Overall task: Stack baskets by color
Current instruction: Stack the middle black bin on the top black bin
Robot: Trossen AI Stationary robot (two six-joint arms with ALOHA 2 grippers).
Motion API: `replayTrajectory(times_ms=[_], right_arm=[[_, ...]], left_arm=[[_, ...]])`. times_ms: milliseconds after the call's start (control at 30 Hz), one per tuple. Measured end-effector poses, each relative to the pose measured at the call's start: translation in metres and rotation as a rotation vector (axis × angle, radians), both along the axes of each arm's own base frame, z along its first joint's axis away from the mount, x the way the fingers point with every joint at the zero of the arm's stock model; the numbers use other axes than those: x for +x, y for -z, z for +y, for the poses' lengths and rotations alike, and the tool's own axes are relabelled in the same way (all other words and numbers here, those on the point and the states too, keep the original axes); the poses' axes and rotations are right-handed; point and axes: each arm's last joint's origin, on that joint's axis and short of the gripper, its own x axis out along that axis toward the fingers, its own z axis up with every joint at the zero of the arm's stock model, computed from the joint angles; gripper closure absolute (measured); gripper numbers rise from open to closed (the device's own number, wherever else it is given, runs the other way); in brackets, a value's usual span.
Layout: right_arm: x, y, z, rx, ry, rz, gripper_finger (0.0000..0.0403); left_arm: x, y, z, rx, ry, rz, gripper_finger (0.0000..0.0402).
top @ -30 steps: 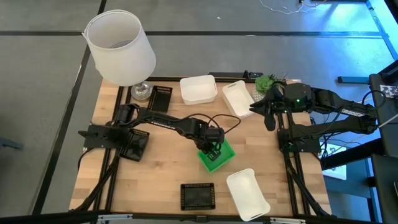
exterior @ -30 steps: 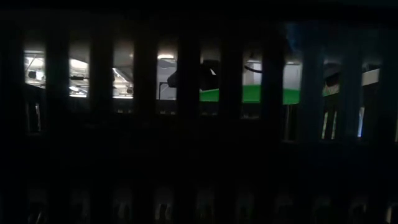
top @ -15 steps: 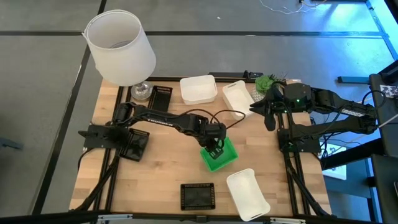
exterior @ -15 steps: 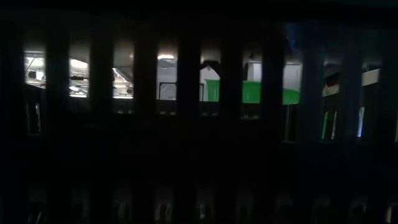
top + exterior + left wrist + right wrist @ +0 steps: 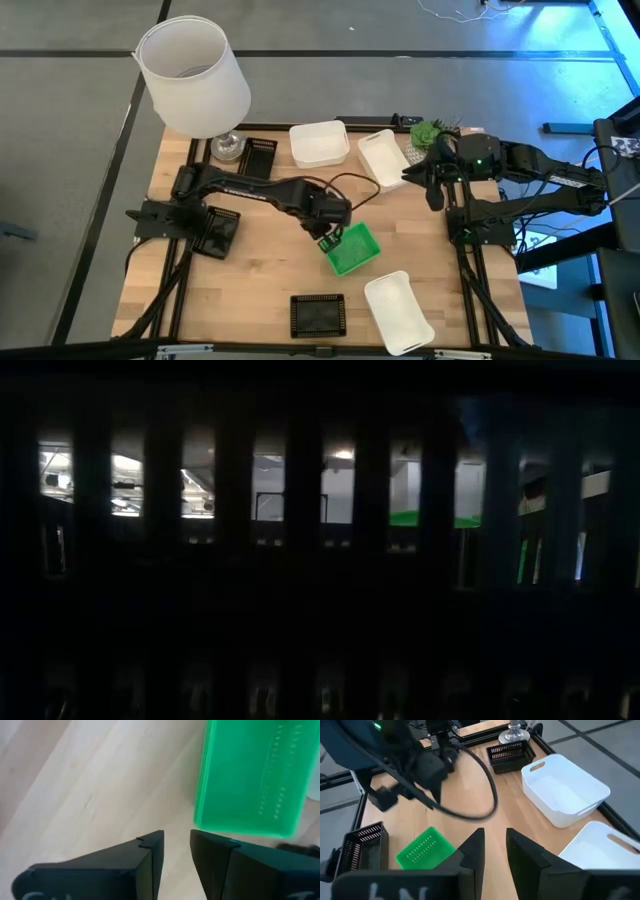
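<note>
Beside green basket [image 5: 352,249], left gripper [image 5: 327,240] slightly parted, empty.

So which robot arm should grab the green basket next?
Probably the left. The left gripper hangs right beside the green basket, fingers empty. The right gripper waits far off by the table's right edge.

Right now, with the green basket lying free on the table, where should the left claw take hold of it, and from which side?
Probably by the rim of the green basket nearest the left claw, coming down from above. It sits open side up and skewed on the table, so that thin upright wall is the part the narrowly parted fingers could straddle.
</note>
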Motion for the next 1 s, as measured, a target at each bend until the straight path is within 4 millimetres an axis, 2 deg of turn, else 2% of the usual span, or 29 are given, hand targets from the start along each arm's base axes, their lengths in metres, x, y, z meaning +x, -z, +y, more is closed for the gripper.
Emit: replayTrajectory(times_ms=[167,367,567,733,1000], right_arm=[[0.000,0.000,0.001,0.026,-0.013,0.001,0.0324],[0.000,0.000,0.001,0.043,-0.027,-0.001,0.0324],[0.000,0.000,0.004,0.052,-0.115,-0.001,0.0324],[0.000,0.000,0.005,0.071,-0.171,-0.004,0.0324],[0.000,0.000,0.005,0.068,-0.174,-0.004,0.0324]], left_arm=[[-0.038,-0.028,-0.007,-0.033,-0.129,0.108,0.0315],[-0.078,-0.049,-0.026,-0.044,-0.322,0.221,0.0315],[-0.094,-0.056,-0.054,-0.036,-0.420,0.175,0.0315],[-0.103,-0.043,-0.070,0.030,-0.462,0.183,0.0315],[-0.120,0.006,-0.080,0.132,-0.580,0.318,0.0315]])
